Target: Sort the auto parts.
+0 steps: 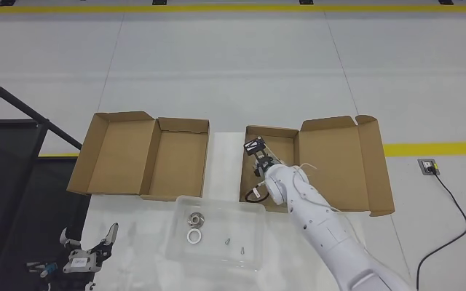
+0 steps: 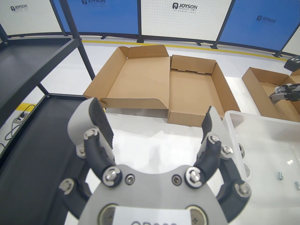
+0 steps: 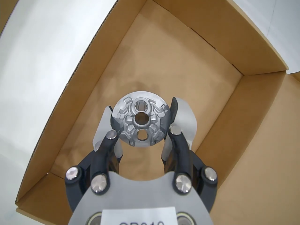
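My right gripper is shut on a round grey metal part with a centre hole and raised ribs. It holds the part over the floor of the right cardboard box, near the box's left wall. From above, that gripper sits over the right box. My left gripper is open with nothing between its fingers, and stands off the table's near left corner. A clear plastic bin holds a white ring, a metal hub and two small bolts.
The left cardboard box lies open, its lid flap folded out to the left. The right box's lid lies open to the right. A black shelf rack stands close beside the left gripper.
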`<state>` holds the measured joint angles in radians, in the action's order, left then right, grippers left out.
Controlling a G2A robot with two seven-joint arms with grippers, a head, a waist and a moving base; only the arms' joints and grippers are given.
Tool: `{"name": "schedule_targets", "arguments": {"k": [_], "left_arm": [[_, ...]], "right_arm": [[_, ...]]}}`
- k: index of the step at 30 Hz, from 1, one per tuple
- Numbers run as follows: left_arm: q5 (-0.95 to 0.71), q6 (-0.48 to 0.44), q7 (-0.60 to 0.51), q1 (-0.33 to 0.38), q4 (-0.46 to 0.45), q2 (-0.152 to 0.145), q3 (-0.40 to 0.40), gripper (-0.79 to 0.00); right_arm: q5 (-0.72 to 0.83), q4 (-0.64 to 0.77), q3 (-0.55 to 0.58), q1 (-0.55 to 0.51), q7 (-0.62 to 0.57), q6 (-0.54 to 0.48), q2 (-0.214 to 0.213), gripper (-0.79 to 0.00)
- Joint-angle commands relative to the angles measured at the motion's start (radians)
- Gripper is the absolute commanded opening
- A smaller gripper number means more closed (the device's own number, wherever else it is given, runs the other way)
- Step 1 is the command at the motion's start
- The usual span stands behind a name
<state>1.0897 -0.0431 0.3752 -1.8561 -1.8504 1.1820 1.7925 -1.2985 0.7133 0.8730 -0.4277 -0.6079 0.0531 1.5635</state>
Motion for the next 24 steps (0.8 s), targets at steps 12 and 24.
{"name": "schedule_targets", "arguments": {"k": [12,24], "left_arm": [[0.0,0.0,0.0,0.0,0.0,0.0,0.0,0.0],[0.0,0.0,0.0,0.0,0.0,0.0,0.0,0.0]], "right_arm": [[0.001,-0.056,0.007,0.033,0.057,0.066,0.025,-0.785],[0.016,-0.194,-0.01,0.129,0.056,0.038,0.067,-0.785]]}}
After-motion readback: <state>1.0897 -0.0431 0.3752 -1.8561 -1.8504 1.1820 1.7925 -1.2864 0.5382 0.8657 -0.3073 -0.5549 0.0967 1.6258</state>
